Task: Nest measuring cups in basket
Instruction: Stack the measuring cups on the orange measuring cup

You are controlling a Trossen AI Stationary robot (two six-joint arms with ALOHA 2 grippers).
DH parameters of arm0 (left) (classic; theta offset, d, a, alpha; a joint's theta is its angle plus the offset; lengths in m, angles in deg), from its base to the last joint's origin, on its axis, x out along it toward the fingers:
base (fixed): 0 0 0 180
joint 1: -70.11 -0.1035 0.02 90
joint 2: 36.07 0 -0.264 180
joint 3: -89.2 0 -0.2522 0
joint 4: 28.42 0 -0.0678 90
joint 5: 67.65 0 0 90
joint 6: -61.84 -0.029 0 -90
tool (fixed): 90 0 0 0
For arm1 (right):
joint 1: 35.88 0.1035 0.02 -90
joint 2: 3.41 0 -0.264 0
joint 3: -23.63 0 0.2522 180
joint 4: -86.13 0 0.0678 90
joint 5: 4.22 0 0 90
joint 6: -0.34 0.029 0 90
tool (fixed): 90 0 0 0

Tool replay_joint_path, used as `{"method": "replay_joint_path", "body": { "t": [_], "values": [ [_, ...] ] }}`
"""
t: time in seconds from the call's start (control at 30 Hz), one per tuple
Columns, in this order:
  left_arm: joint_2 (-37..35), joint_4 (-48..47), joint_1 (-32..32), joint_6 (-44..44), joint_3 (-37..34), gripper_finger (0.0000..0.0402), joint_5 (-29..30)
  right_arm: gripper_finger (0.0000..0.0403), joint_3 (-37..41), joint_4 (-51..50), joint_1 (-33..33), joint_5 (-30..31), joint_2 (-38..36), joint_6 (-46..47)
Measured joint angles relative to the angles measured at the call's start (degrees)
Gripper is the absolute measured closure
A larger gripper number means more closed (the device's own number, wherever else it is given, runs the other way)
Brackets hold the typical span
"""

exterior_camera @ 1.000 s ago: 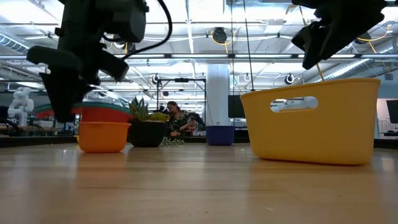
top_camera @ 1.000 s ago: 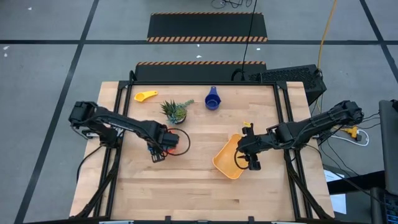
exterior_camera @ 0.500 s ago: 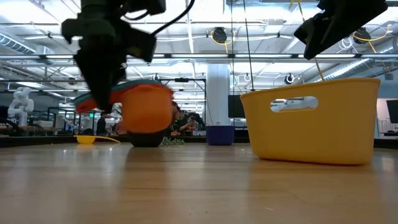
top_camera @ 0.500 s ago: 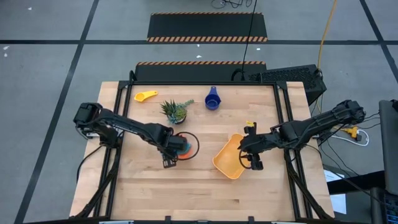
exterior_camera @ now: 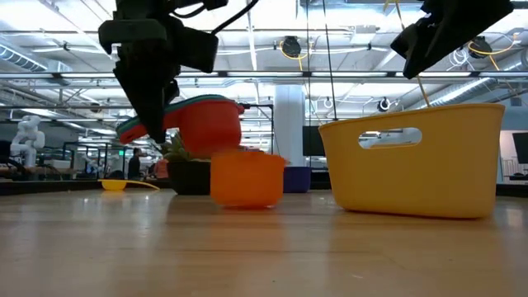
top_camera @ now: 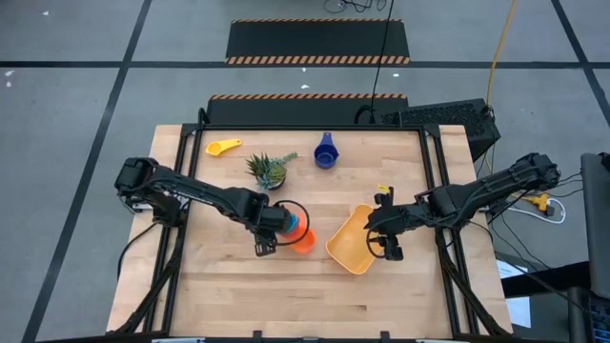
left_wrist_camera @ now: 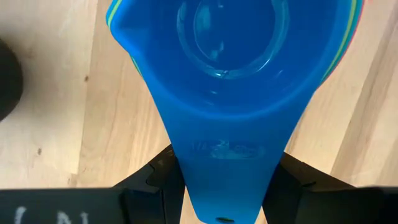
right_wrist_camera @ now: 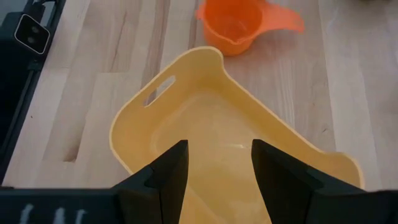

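Orange cup (exterior_camera: 247, 179) has dropped from the stack (exterior_camera: 202, 122) clamped in the left gripper (top_camera: 270, 232), landing just below. It needs re-nesting. Right gripper (top_camera: 386, 244) waits open over the basket (top_camera: 351, 239).

The blue cup (left_wrist_camera: 230, 56) filled the view over bare wooden table (left_wrist_camera: 56, 130), its flat handle running down between the left gripper (left_wrist_camera: 225, 186) fingers (left_wrist_camera: 155, 186), clamped.
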Motion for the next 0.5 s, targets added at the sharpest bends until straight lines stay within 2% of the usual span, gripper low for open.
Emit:
{"method": "replay_joint_path", "body": {
  "t": [0.13,0.3,0.5],
  "values": [
    [0.5,0.7,0.1,-3.2,-0.1,0.0244,1.1,0.0234,0.0,-0.1,0.0,0.0,0.0,0.0],
    [0.4,1.4,0.4,-10.4,0.9,0.0244,5.4,0.0234,0.0,-0.4,0.0,0.0,0.0,-0.1],
    [0.4,2.2,3.9,-32.8,1.8,0.0244,11.4,0.0234,0.0,-1.2,0.0,0.0,0.0,-0.4]
  ]
}}
